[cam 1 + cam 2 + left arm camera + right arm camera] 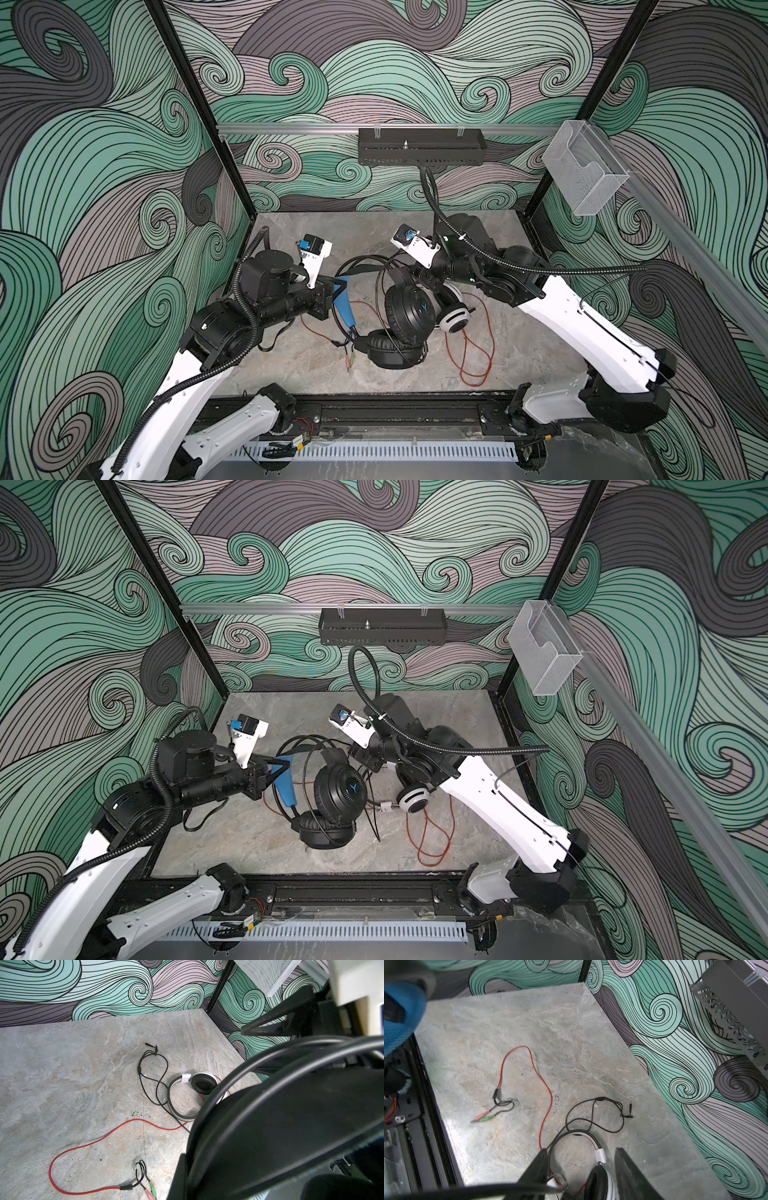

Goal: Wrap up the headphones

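Observation:
The black headphones [409, 311] [338, 789] hang above mid-table with one earcup leaning on the other. My left gripper [336, 287] [281, 766] is shut on their blue-lined headband [344, 307], which fills the left wrist view [291, 1126]. Black cable [361, 262] loops around the band. The white headphones [455, 318] [413, 800] [199, 1084] [600, 1178] lie just right of them. My right gripper [424, 280] [365, 758] [581, 1149] hovers beside the black headphones, open. A red cable [473, 353] [546, 1088] trails across the table.
Pink and green plugs [349, 361] [151, 1188] end the red cable near the front left. A thin black cable [153, 1076] [591, 1122] lies loose beside the white headband. A black tray [419, 151] hangs on the back rail, and a clear box [584, 170] at the right.

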Controlling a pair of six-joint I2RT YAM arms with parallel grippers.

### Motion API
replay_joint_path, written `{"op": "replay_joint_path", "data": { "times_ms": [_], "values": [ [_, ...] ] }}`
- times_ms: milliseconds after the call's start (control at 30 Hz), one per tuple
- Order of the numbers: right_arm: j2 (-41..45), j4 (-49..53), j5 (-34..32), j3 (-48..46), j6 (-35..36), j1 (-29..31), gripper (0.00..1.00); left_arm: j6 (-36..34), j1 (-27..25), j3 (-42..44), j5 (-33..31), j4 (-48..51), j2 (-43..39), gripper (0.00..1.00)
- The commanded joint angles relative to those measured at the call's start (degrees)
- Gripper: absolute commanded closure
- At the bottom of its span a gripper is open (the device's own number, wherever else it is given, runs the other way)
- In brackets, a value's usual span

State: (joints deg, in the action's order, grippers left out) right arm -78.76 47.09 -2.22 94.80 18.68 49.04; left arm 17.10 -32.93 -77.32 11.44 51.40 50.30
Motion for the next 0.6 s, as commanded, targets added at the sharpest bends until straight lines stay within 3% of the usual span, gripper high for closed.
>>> {"op": "replay_joint_path", "data": {
  "times_ms": [0,233,567],
  "values": [
    [4.8,-8.9,7.0,-5.5,-4.6,-2.4,0.39,2.7,-0.4,-4.8,0.7,-2.0,0.7,1.00],
    [11.6,-22.1,15.6,-18.4,-8.5,-5.0,0.30,3.2,-0.4,-8.4,3.3,-2.1,2.8,1.00],
    [16.9,-37.8,21.0,-30.9,-14.5,-6.4,0.24,8.1,-0.4,-10.8,6.1,-7.4,4.5,1.00]
  ]
}}
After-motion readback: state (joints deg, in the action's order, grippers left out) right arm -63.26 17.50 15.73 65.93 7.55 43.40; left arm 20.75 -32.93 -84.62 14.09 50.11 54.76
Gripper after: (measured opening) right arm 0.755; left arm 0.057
